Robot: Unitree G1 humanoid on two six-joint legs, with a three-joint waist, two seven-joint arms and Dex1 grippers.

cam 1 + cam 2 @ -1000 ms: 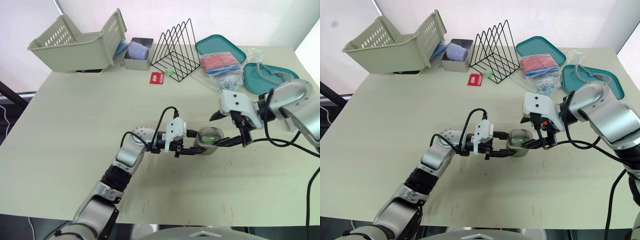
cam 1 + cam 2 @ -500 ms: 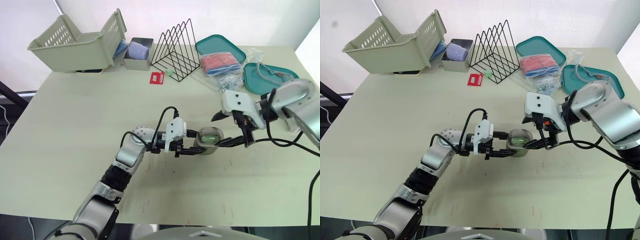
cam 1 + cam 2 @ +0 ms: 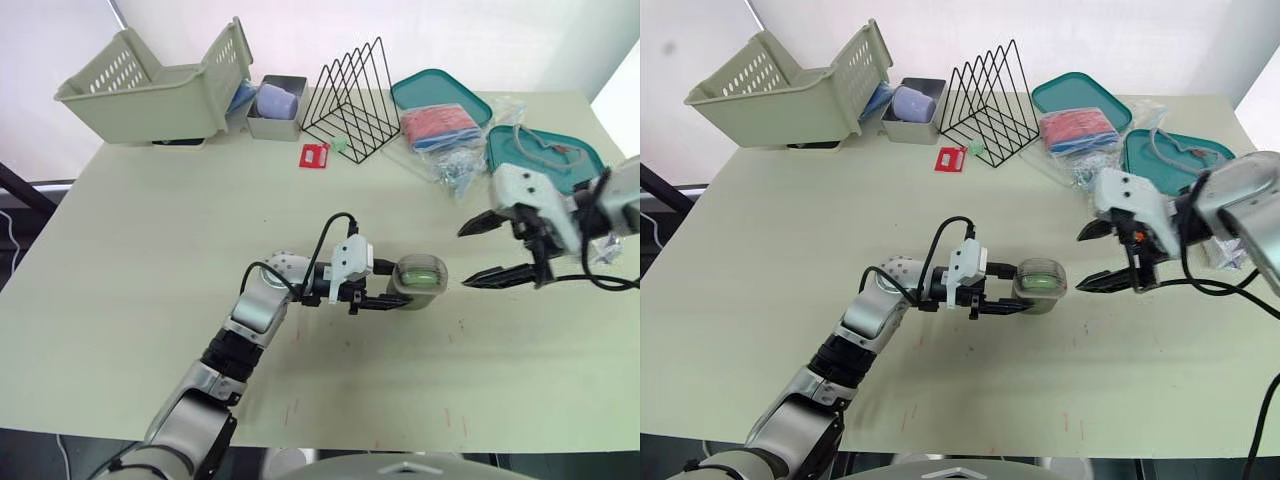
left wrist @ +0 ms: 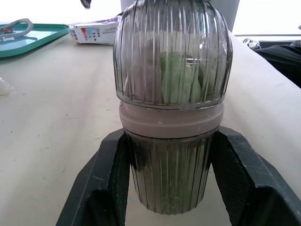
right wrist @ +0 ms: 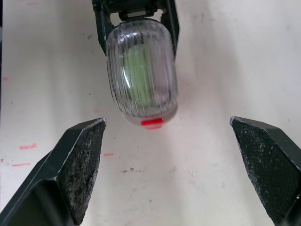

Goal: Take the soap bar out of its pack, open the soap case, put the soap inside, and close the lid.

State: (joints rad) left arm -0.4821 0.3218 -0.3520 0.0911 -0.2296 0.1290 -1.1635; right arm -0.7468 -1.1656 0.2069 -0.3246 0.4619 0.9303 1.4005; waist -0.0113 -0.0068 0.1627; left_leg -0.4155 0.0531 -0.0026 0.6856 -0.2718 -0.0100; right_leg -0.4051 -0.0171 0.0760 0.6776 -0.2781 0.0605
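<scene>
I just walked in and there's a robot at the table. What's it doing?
The robot is working with a soap case. Its left gripper is clamped around the clear ribbed case, and you can see the green soap inside with the lid on. Its right gripper is open and sits off to the side of the case, not touching it. So the soap looks packed away, and the job seems about finished.

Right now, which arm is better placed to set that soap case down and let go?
Left, probably. The left gripper is shut on the closed soap case, with the green soap inside; the right gripper is open and apart from it.
</scene>
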